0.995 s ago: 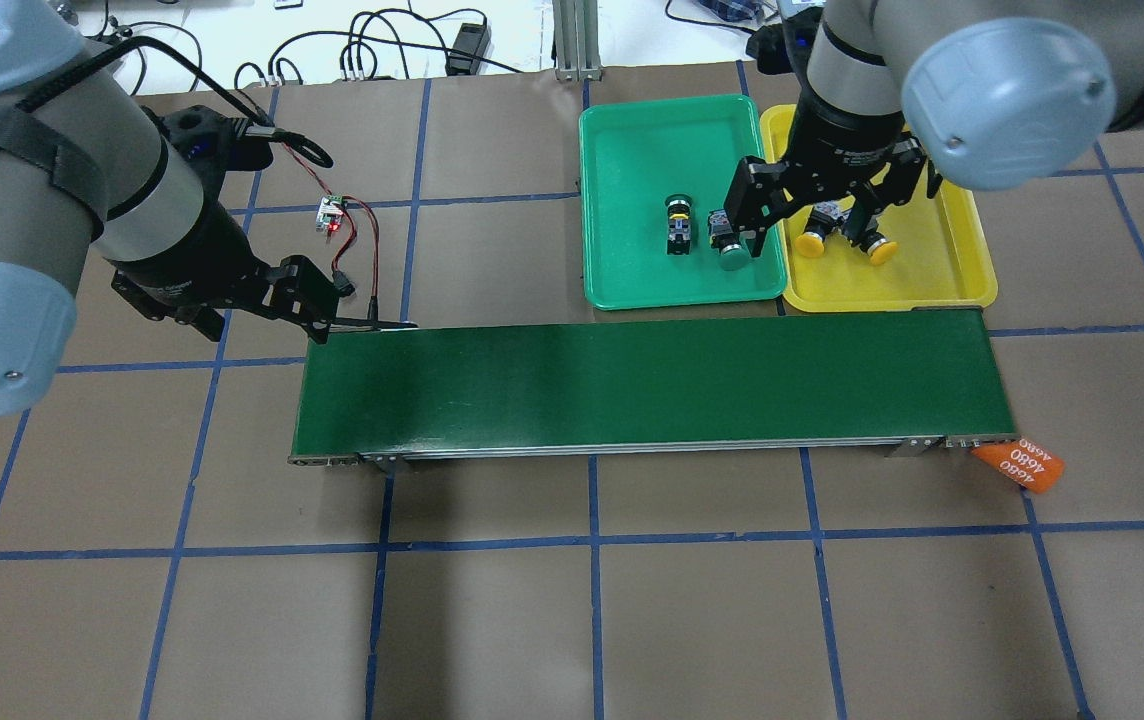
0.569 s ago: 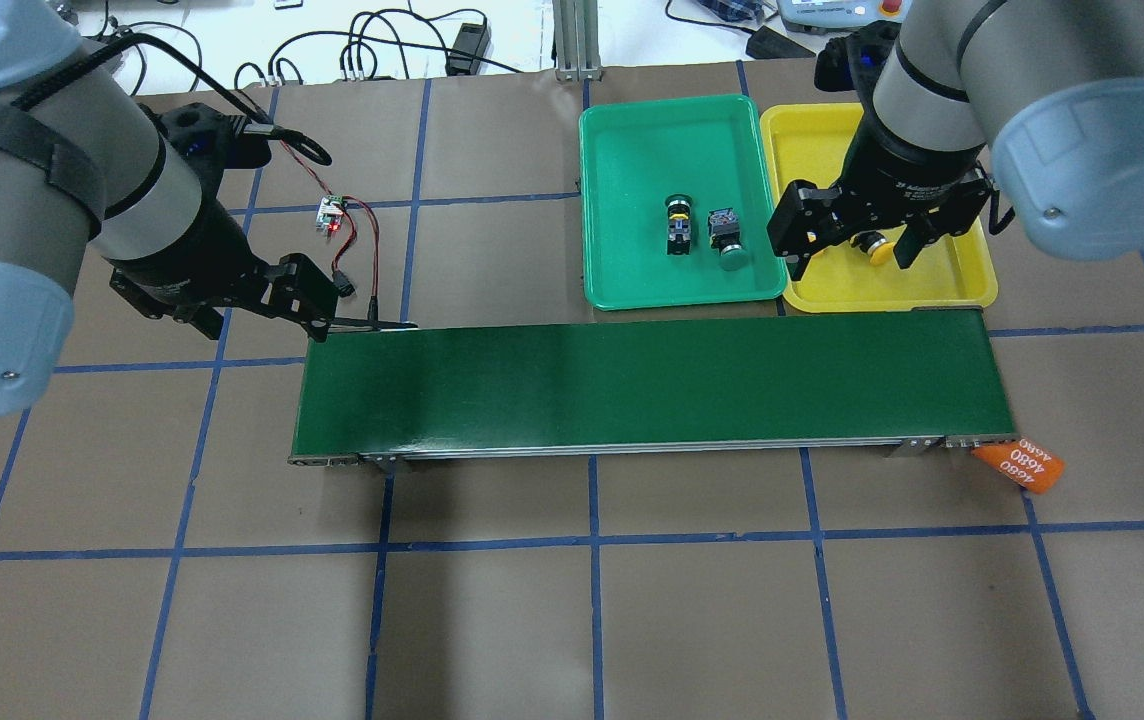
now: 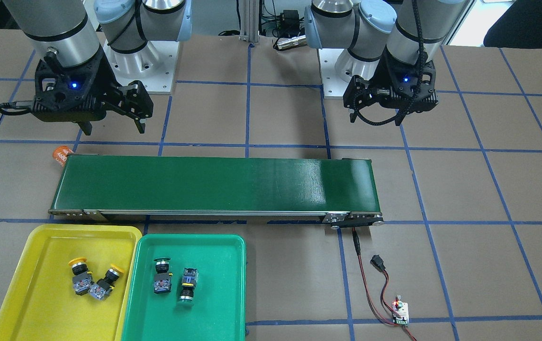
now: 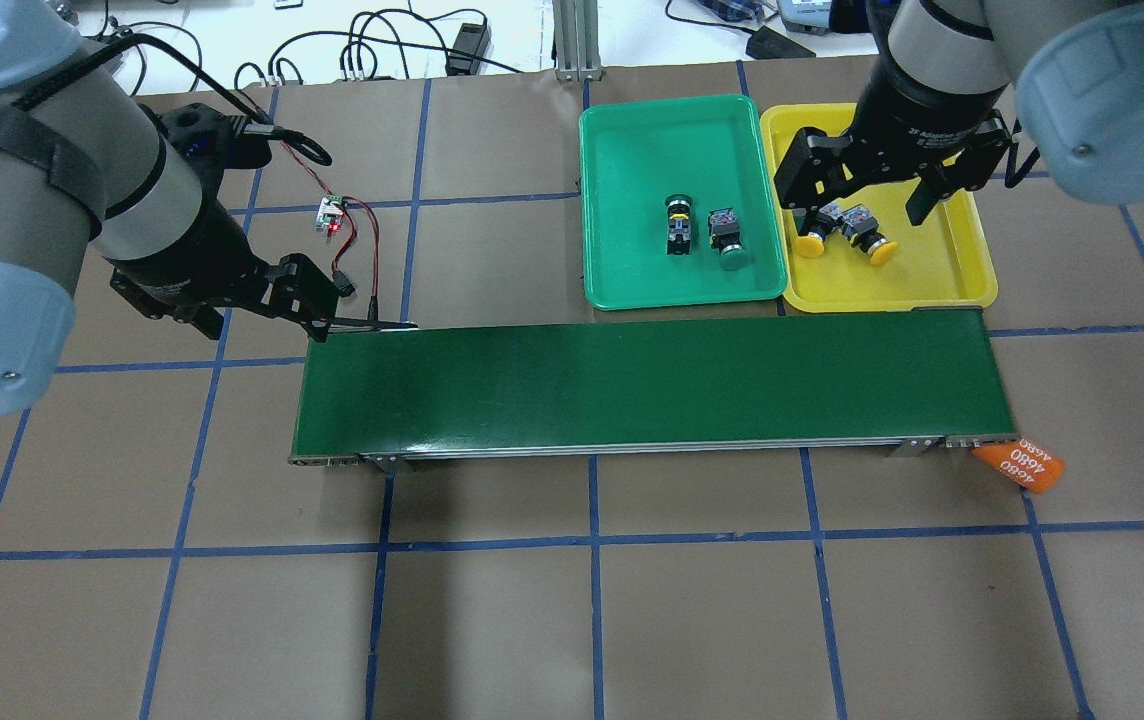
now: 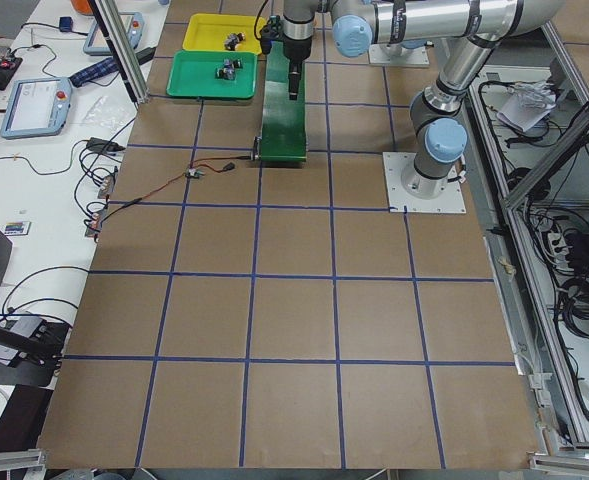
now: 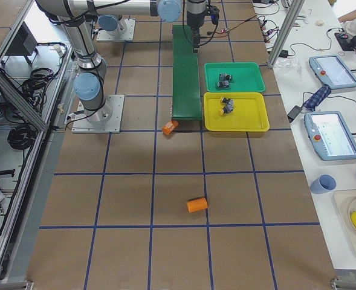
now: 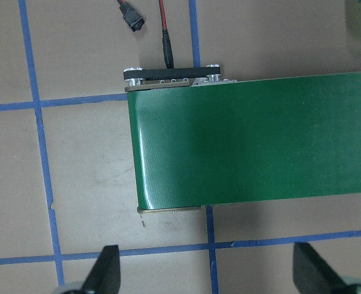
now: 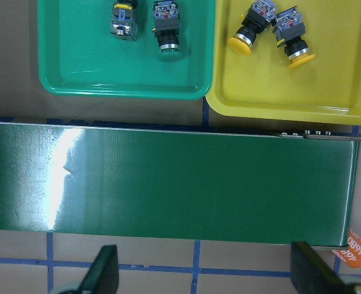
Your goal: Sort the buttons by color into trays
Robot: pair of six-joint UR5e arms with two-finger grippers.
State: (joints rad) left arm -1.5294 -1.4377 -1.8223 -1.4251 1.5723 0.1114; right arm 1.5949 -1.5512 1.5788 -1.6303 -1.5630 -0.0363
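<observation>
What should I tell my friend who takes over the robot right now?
The right hand is open and empty, raised up near the tray end of the belt.
The left hand is open and empty, above the belt's other end.
The two yellow buttons lie touching in the yellow tray.
The two green buttons lie side by side in the green tray.
Done: all four buttons are sorted by colour.
Left: no sorting that I can see.
</observation>
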